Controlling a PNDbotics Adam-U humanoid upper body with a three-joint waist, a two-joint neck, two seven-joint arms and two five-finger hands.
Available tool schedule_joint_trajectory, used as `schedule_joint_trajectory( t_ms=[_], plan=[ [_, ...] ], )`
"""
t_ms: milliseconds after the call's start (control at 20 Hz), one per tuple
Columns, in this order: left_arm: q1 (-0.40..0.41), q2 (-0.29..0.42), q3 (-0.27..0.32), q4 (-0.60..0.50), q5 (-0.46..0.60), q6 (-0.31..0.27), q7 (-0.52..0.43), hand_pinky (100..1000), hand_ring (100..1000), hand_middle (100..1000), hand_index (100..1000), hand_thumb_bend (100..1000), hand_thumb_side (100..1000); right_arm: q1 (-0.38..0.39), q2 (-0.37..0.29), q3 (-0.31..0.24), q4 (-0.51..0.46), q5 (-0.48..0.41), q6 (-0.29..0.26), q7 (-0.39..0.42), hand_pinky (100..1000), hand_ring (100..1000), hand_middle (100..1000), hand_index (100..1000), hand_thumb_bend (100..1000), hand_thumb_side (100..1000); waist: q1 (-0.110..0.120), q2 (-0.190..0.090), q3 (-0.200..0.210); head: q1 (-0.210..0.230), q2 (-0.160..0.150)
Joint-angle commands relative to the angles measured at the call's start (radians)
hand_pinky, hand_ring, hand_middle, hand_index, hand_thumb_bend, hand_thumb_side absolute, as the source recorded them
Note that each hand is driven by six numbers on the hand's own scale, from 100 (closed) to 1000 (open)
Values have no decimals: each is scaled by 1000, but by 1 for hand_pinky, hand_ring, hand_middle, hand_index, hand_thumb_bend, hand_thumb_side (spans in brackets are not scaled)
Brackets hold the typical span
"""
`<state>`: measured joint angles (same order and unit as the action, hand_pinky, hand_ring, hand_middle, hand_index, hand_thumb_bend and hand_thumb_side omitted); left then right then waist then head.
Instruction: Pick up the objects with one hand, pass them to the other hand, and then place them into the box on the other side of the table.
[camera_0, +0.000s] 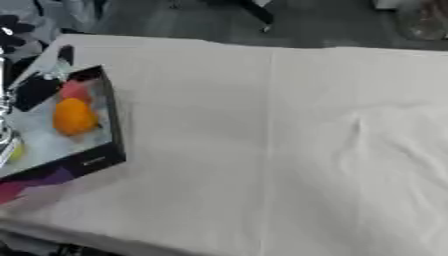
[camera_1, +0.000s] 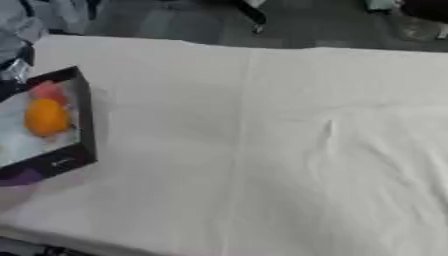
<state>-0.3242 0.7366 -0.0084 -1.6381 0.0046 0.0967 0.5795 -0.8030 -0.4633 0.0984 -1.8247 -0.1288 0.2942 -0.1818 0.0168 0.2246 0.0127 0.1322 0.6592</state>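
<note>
Far left, the box (camera_0: 103, 150) is sitting on the surface (camera_0: 280, 150) by its left edge, holding an orange thing (camera_0: 73, 116), a pink-red thing (camera_0: 75, 91) touching its far side, and a yellowish bit (camera_0: 16, 150) at the frame edge. A dark and silvery shape at the far left edge may be your left hand; you cannot tell its fingers. Moving right, the cloth is lying bare, nothing waiting there. Right hand is not showing. Judging by this, the placing is looking about done.
</note>
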Motion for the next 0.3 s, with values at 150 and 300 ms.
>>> schedule_joint_trajectory(
  t_ms=[150, 300],
  plan=[
    [-34, -56, -13, -76, 337, -95, -4, 751, 737, 864, 775, 100, 771, 43, -37, -37, -10, -15, -39, -14, 755, 770, 804, 797, 606, 100, 2, -36, -6, -91, 11],
    [-45, -99, -14, -88, 376, -107, -6, 747, 734, 867, 774, 100, 783, 74, -33, -48, 1, -32, -59, -28, 758, 797, 839, 793, 625, 100, 7, -41, -9, -124, 12]
  ],
)
